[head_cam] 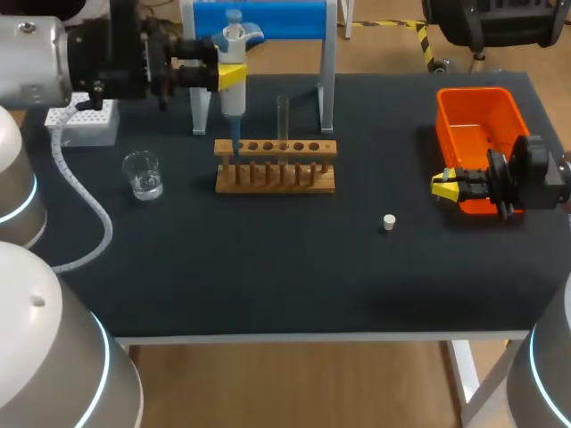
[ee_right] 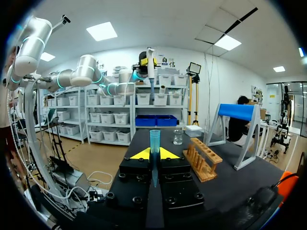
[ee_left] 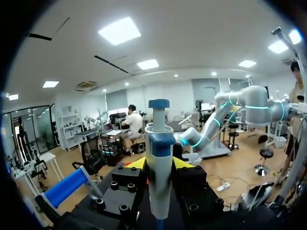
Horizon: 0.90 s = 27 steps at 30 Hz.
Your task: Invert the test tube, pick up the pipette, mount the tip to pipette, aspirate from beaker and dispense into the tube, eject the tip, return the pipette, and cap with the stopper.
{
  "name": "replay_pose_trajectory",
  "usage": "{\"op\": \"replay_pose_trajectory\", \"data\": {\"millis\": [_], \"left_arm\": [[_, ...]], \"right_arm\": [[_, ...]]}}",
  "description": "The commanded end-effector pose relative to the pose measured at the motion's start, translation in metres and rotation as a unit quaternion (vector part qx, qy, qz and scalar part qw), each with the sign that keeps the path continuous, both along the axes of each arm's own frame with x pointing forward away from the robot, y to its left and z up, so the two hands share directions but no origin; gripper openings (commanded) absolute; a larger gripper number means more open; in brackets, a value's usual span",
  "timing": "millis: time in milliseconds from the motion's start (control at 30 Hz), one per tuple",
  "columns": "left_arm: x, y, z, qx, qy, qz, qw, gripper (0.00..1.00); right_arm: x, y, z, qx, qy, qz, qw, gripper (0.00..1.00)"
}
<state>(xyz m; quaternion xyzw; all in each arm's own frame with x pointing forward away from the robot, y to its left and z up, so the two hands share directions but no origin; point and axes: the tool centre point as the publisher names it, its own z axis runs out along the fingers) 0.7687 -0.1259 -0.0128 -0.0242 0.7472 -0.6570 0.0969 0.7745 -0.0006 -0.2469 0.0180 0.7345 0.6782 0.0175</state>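
My left gripper (head_cam: 223, 76) is shut on the white and blue pipette (head_cam: 234, 85), which hangs upright over the left end of the wooden rack (head_cam: 275, 167). In the left wrist view the pipette (ee_left: 158, 177) stands between the yellow fingertips (ee_left: 136, 164). A clear test tube (head_cam: 283, 120) stands upright in the rack. At the right, beside the orange bin (head_cam: 477, 125), my right gripper (head_cam: 446, 185) is shut on a translucent blue tip (ee_right: 154, 140). The glass beaker (head_cam: 143, 174) sits left of the rack. A white stopper (head_cam: 389, 222) lies on the mat.
A white tip box (head_cam: 85, 120) stands at the back left. The blue pipette stand (head_cam: 268, 22) rises behind the rack. Dark mat stretches between the rack and the table's front edge (head_cam: 294, 337).
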Motion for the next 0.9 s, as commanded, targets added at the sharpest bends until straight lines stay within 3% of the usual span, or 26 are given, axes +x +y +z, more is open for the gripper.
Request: {"op": "replay_pose_trajectory", "data": {"millis": [33, 733, 900], "left_arm": [[0.001, -0.002, -0.001, 0.002, 0.000, -0.006, 1.000, 0.00], [0.002, -0.040, -0.001, -0.008, 0.000, -0.026, 1.000, 0.00], [0.001, -0.040, -0.004, -0.016, 0.012, -0.025, 0.999, 0.00]], "right_arm": [[-0.001, 0.000, 0.000, 0.000, 0.000, 0.000, 1.000, 0.00], [-0.001, 0.000, 0.000, 0.000, 0.000, 0.000, 1.000, 0.00], [-0.001, 0.000, 0.000, 0.000, 0.000, 0.000, 1.000, 0.00]]}}
